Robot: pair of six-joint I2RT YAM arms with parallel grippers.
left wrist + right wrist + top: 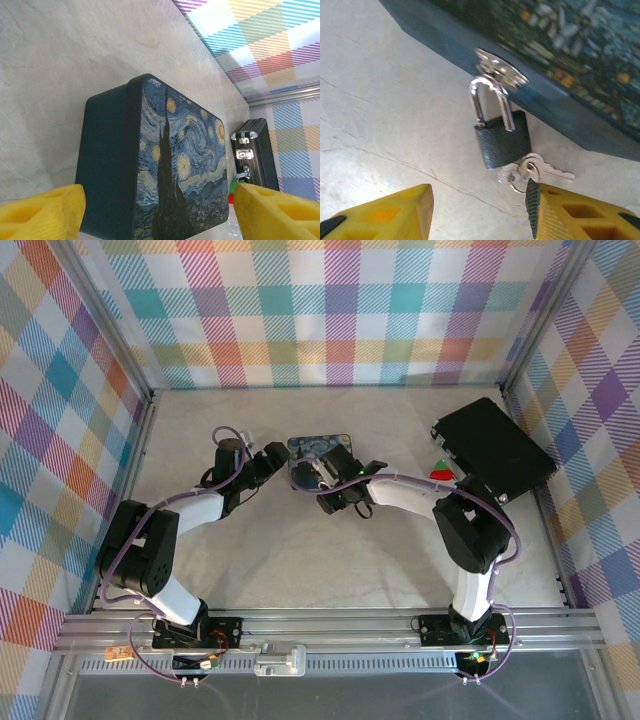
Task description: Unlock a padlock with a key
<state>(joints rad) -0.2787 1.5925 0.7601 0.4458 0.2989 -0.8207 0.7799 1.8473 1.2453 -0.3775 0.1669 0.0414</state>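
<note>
The right tool (479, 192) hovered low over the bench (380, 100) with its two yellow fingers spread apart and nothing clamped between them. Straight ahead of it, the small dark padlock (502, 142) hung by its silvery shackle from the hasp (502, 70) on the side of a blue Starry Night tin (190, 150). The key (555, 173) lay on a ring under the padlock, at the tip of this tool's right-hand finger, whose dark pad overlapped the ring. Whether a key sat in the keyhole could not be told. The left tool (159, 200) was also open, with the tin's end between and just ahead of its fingers; contact with the tin could not be told. A black case (255, 150) stood beyond the tin. The likely risk was that the fingers would close on the loose ring rather than the key's flat head, so the key twisted free. A nudge could also swing the padlock aside. The tin might slide if it was not braced.
</note>
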